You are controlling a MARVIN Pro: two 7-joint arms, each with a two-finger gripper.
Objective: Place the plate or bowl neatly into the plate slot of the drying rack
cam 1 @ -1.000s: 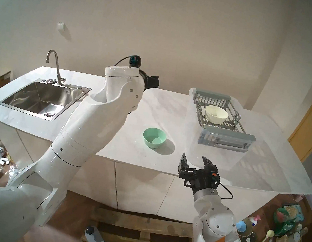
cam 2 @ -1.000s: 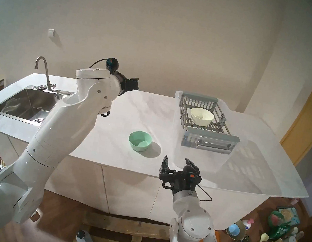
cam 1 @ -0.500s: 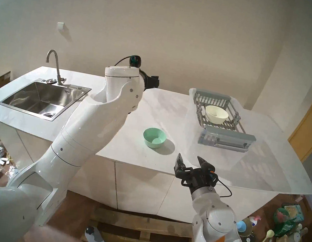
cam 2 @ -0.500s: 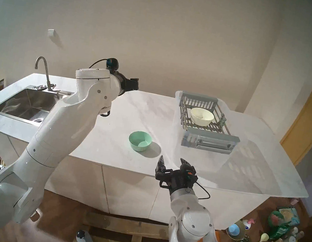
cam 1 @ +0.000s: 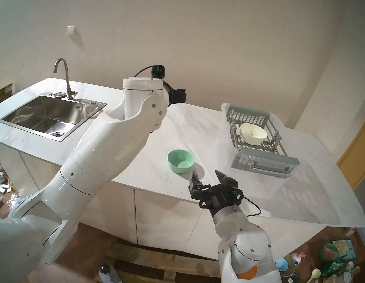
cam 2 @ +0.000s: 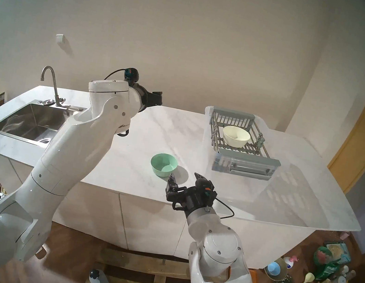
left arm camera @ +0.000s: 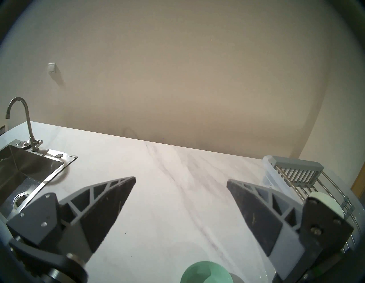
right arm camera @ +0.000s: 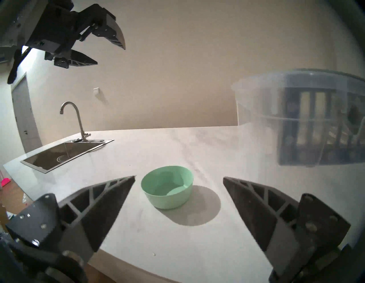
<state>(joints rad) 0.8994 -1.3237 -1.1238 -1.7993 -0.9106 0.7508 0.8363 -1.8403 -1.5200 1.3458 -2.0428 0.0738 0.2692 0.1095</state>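
Near the counter's (cam 1: 123,171) front edge, the right gripper (cam 1: 207,175) is hovering level, jaws spread wide and empty, just short of the green bowl (cam 1: 180,161) sitting on bare marble, well apart from the drying rack (cam 1: 268,156).

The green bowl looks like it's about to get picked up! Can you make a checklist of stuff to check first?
1. Right end effector open: ok.
2. Green bowl upright, alone on the counter: ok.
3. Bowl between the fingers: not ok, it sits ahead of the fingertips.
4. Left end effector open, raised clear: ok.
5. Room in the drying rack beside the cream bowl: cannot tell.
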